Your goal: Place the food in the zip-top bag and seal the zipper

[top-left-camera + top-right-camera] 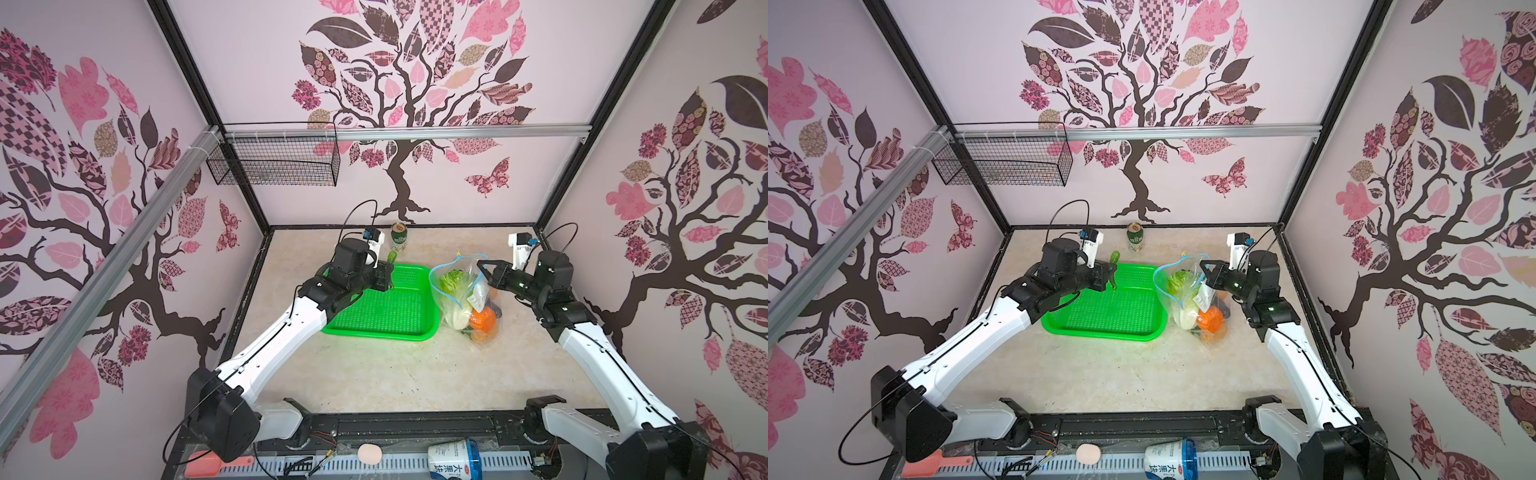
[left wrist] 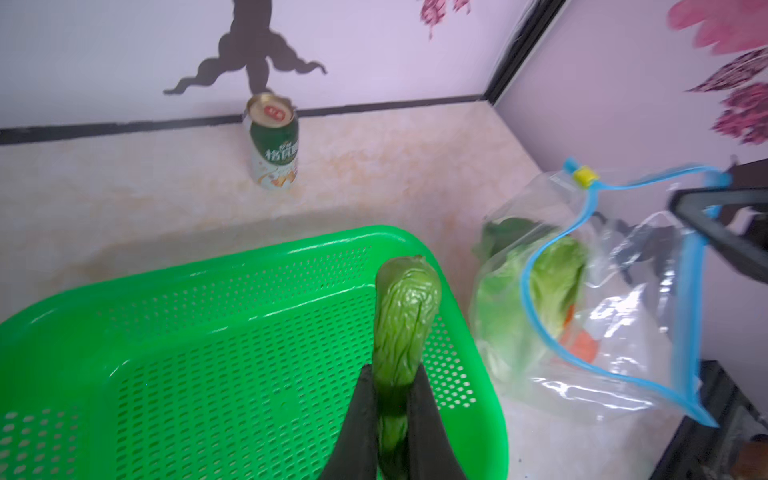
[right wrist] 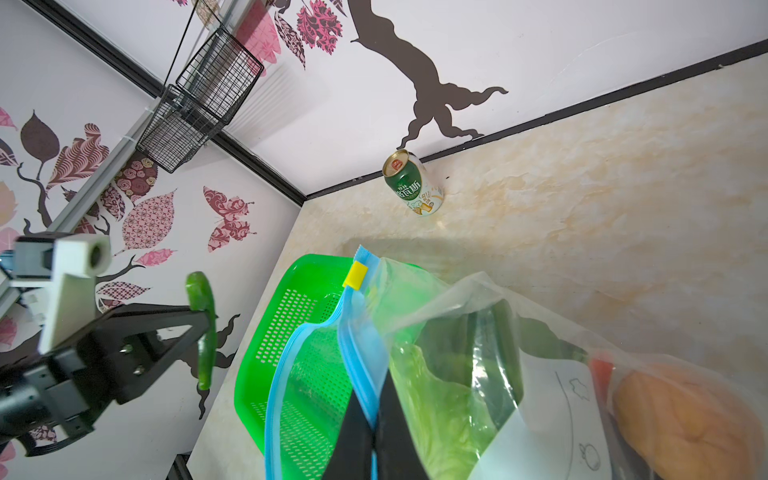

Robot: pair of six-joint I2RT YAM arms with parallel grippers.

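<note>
Clear crinkly zip-top bag (image 2: 623, 324), mouth open

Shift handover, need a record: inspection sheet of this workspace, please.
Surface: marbled tabletop, no spills seen.
Job's things: zip-top bag open, zipper unsealed; cabbage and orange pieces inside; green vegetable outside.
Clutter: green basket, nothing seen inside; drink can upright at the back.
Tools: left tool shut on green vegetable over the basket; right tool shut on zipper.
Cables: black cable loops, no snag seen.
Surroundings: tree-print walls, wire basket on rail.
</note>
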